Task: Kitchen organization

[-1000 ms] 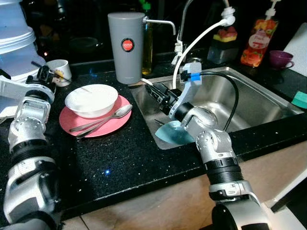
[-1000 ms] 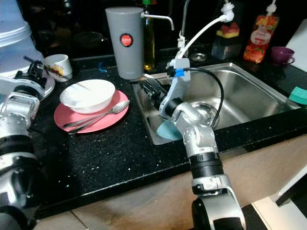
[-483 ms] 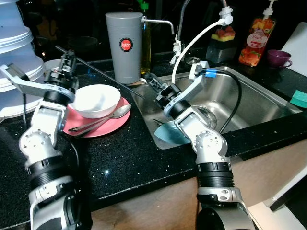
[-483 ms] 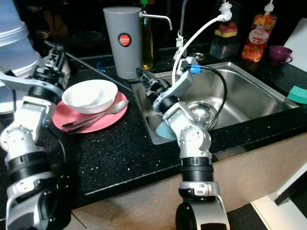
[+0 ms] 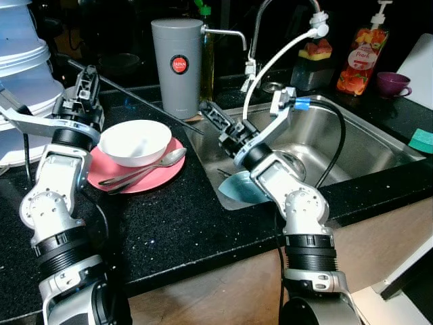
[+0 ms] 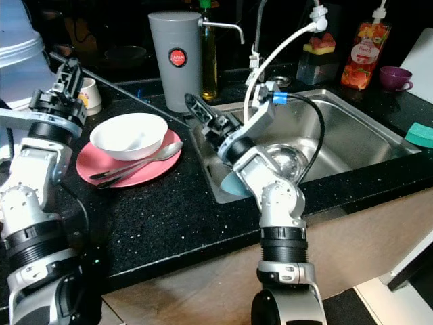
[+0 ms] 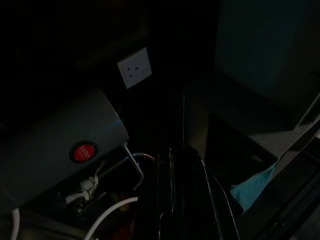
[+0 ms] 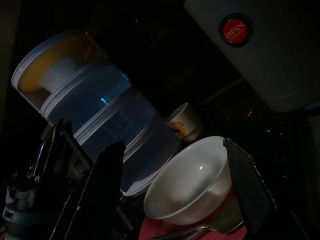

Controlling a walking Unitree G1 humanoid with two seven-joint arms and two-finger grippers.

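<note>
A white bowl (image 5: 134, 141) sits on a pink plate (image 5: 157, 179) on the black counter, and a spoon (image 5: 150, 166) lies across the plate's front. My right gripper (image 5: 210, 114) hovers open over the sink's left rim, pointing at the bowl a short way off. In the right wrist view the bowl (image 8: 192, 180) lies beyond the spread fingers (image 8: 97, 185). My left gripper (image 5: 86, 84) is raised behind the bowl's left side, fingers together, holding a long thin dark stick. A light blue plate (image 5: 242, 189) leans inside the sink (image 5: 379, 145).
A grey canister (image 5: 177, 65) stands behind the bowl, and a small cup (image 6: 88, 94) is at the back left. A stacked water container (image 5: 20, 74) stands far left. The tap hose (image 5: 277, 57) arches over the sink; a steel bowl (image 6: 292, 160) lies in it. Soap bottle (image 5: 358, 58), purple cup (image 5: 393, 82) and sponge (image 5: 423, 139) are on the right.
My left arm lifted from the counter's far left to behind the bowl. My right gripper rose from the sink's edge and swung towards the bowl. The camera shifted a little.
</note>
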